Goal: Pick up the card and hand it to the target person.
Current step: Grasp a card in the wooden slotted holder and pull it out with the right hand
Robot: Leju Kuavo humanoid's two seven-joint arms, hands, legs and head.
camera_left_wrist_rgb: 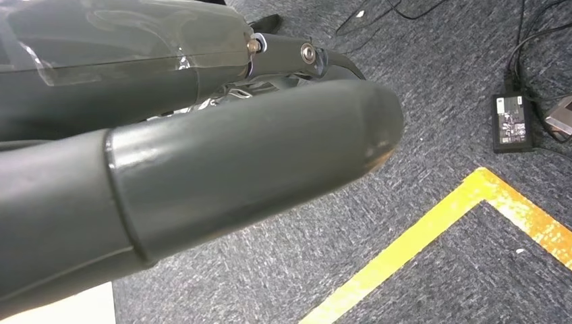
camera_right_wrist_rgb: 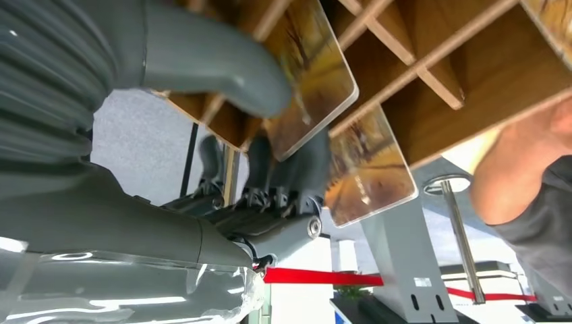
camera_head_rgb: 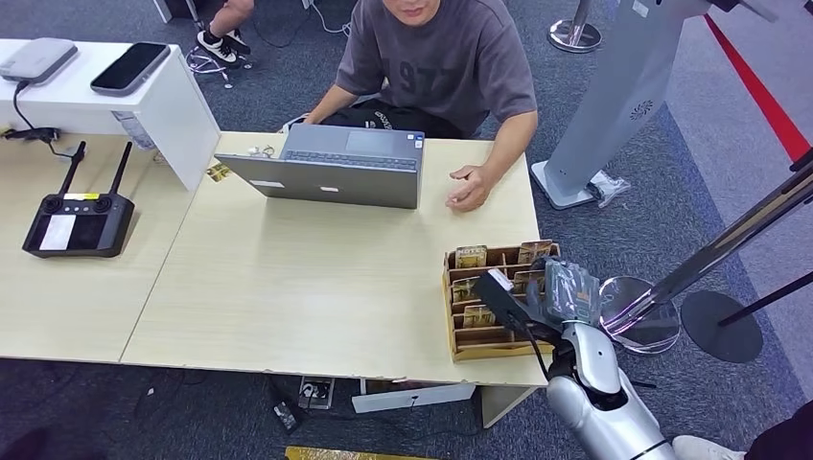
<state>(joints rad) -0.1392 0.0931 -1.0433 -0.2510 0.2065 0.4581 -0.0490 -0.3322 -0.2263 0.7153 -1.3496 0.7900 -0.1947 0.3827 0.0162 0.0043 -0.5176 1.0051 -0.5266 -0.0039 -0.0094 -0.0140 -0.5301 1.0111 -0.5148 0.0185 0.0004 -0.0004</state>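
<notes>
While the right hand was down over the wooden card rack at the near right corner of the surface, its thumb and fingers were pinching one card sitting in a slot. Risk as I saw it: the next card stood right beside it, so a tilted pull could drag both out or snag a divider. The person sat just past the rack. Left hand hung over the floor, couldn't tell its pose.
</notes>
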